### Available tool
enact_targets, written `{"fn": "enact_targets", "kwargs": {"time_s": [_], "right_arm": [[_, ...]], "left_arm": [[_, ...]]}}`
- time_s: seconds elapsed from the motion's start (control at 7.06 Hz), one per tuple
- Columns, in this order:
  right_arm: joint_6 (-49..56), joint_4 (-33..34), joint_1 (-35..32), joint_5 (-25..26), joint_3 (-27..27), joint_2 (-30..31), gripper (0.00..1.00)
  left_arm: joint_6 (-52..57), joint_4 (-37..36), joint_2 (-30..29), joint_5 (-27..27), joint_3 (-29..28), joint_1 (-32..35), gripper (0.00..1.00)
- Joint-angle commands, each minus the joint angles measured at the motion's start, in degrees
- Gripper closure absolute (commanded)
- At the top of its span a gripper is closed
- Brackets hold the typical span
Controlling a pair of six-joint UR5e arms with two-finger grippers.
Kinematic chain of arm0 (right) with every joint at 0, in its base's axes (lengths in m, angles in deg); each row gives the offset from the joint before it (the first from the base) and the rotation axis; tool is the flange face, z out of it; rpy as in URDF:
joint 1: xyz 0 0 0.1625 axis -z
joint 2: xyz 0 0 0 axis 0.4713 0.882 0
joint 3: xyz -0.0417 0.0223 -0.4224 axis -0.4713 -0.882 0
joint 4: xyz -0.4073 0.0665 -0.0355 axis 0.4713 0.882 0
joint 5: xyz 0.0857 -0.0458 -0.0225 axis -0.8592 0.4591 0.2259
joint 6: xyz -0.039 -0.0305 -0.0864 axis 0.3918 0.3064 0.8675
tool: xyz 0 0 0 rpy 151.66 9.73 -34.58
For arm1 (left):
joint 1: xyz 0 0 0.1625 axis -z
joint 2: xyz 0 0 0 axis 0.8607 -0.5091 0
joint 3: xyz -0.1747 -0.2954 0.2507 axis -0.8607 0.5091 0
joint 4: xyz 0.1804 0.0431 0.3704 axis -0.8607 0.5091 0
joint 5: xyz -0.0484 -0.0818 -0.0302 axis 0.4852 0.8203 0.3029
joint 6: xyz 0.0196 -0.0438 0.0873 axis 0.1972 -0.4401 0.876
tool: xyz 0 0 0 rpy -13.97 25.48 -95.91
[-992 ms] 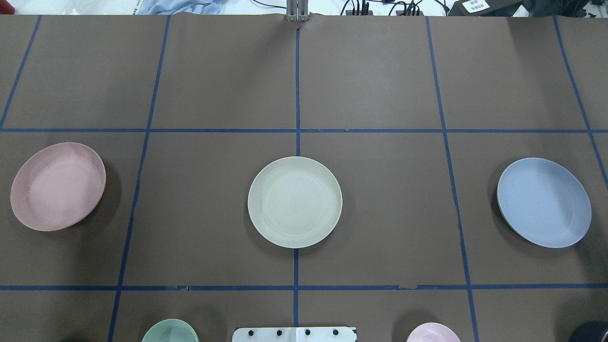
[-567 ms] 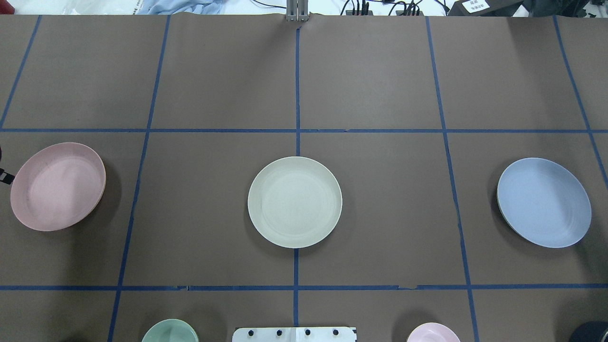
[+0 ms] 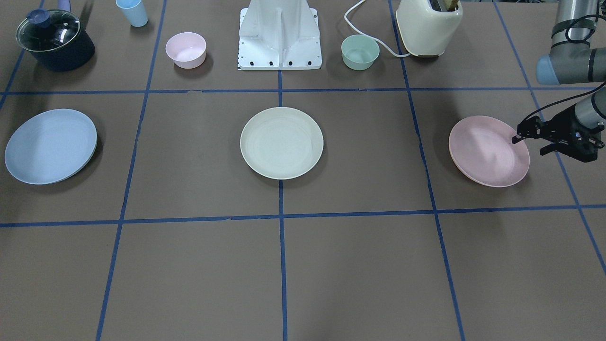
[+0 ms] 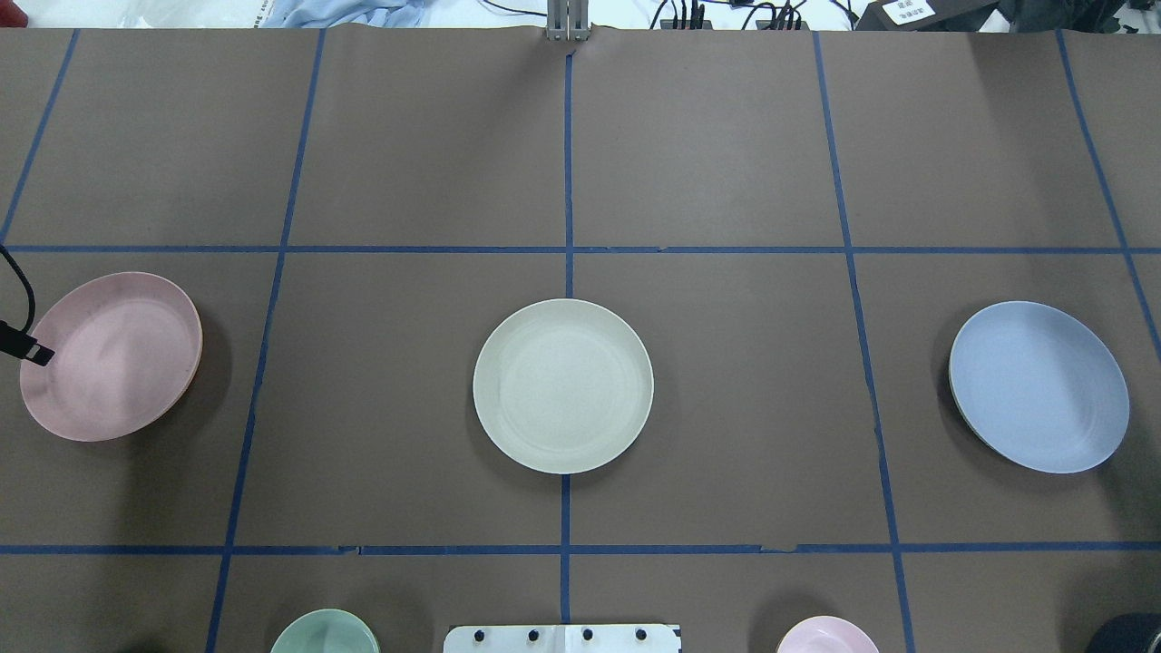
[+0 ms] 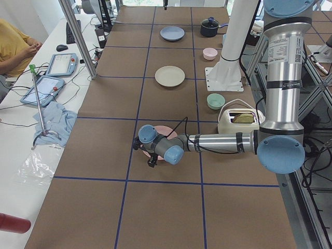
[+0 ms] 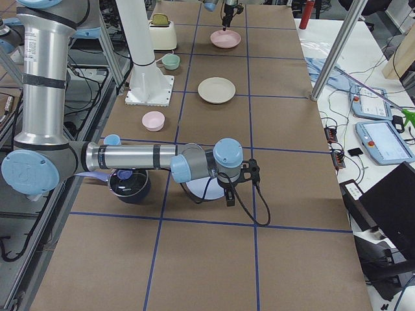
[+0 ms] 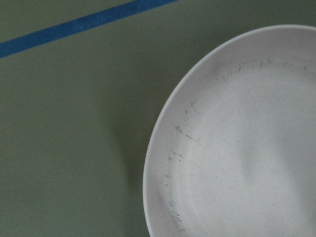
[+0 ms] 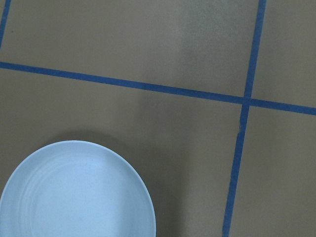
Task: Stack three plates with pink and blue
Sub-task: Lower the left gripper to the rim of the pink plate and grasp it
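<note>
Three plates lie apart in a row on the brown table. The pale pink plate [image 3: 487, 151] [image 4: 113, 358] is on my left, the cream-white plate [image 3: 281, 143] [image 4: 562, 385] in the middle, the light blue plate [image 3: 49, 146] [image 4: 1039, 387] on my right. My left gripper [image 3: 528, 144] is open at the pink plate's outer rim, one fingertip [image 4: 36, 354] over the rim, the other outside it. The left wrist view shows the pink plate [image 7: 237, 148] close below. My right gripper [image 6: 230, 191] hovers by the blue plate [image 8: 74, 192]; it is open.
Near the robot base [image 3: 279, 38] stand a small pink bowl [image 3: 185, 49], a mint-green bowl [image 3: 360, 51], a cream toaster [image 3: 428, 23], a dark lidded pot [image 3: 54, 40] and a blue cup [image 3: 132, 12]. Blue tape lines divide the table.
My left gripper has come in from the overhead view's left edge to the pink plate's rim. The plates have not moved.
</note>
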Motion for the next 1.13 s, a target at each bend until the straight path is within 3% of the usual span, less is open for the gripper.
{"fn": "enact_targets", "kwargs": {"time_s": [0.0,0.14,0.42,0.57,0.71,0.99], "right_arm": [[-0.1,-0.1,0.0,0.0,0.0,0.0,0.00],[-0.1,0.0,0.0,0.0,0.0,0.0,0.00],[-0.1,0.0,0.0,0.0,0.0,0.0,0.00],[-0.1,0.0,0.0,0.0,0.0,0.0,0.00],[-0.1,0.0,0.0,0.0,0.0,0.0,0.00],[-0.1,0.0,0.0,-0.4,0.1,0.0,0.00]], "left_arm": [[-0.1,1.6,-0.6,0.0,-2.0,-0.2,0.48],[-0.1,1.7,-0.7,0.0,-2.5,-0.2,0.60],[-0.1,1.6,-1.4,0.0,-3.1,-0.3,0.71],[-0.1,1.7,-1.7,0.0,-3.4,-0.7,0.80],[-0.1,1.6,-1.9,0.0,-3.6,-0.7,1.00],[-1.1,2.0,-2.0,0.2,-2.1,-0.7,1.00]]}}
